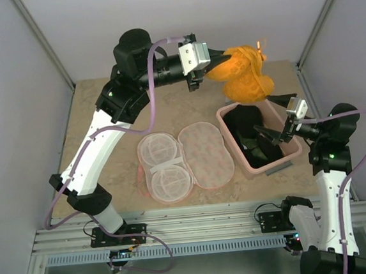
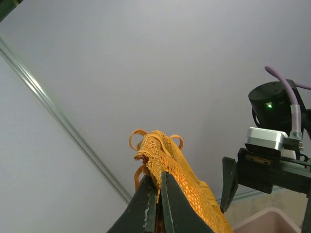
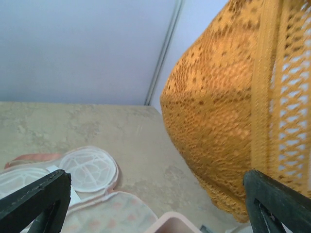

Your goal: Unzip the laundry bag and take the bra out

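The orange-yellow lace bra hangs in the air above the far end of the pink bin, held by my left gripper, which is shut on its lace edge. The laundry bag lies unzipped and spread open on the table, white mesh halves to the left, printed half to the right. My right gripper is open and empty over the bin, just below the bra's cup. The bag also shows in the right wrist view.
A pink rectangular bin stands right of the bag and holds a dark garment. Grey walls enclose the table on three sides. An aluminium rail runs along the near edge.
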`<action>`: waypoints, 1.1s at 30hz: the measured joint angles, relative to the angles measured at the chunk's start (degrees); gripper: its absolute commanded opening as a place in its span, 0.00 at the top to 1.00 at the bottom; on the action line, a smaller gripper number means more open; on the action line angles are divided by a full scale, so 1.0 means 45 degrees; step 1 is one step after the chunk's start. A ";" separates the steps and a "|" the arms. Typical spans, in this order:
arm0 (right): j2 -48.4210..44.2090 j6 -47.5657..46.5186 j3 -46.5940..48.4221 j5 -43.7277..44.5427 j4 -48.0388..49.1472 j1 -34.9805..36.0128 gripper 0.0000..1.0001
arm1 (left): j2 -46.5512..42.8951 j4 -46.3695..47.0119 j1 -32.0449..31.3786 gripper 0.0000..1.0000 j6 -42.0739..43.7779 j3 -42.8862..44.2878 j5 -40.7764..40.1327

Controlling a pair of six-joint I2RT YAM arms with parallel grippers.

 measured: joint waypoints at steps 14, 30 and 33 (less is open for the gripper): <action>0.0024 0.0821 0.0272 -0.0112 0.0447 -0.0457 0.03 | -0.0044 -0.1039 0.0000 1.00 0.0845 0.0486 0.0325; 0.0743 0.2346 0.0364 -0.1637 0.1933 -0.0622 0.05 | -0.0049 -0.1224 0.0000 1.00 0.0884 0.0549 0.1175; 0.0850 0.2336 0.0423 -0.1637 0.1933 -0.0622 0.04 | -0.0058 -0.1229 0.0000 1.00 0.0821 0.0554 0.1409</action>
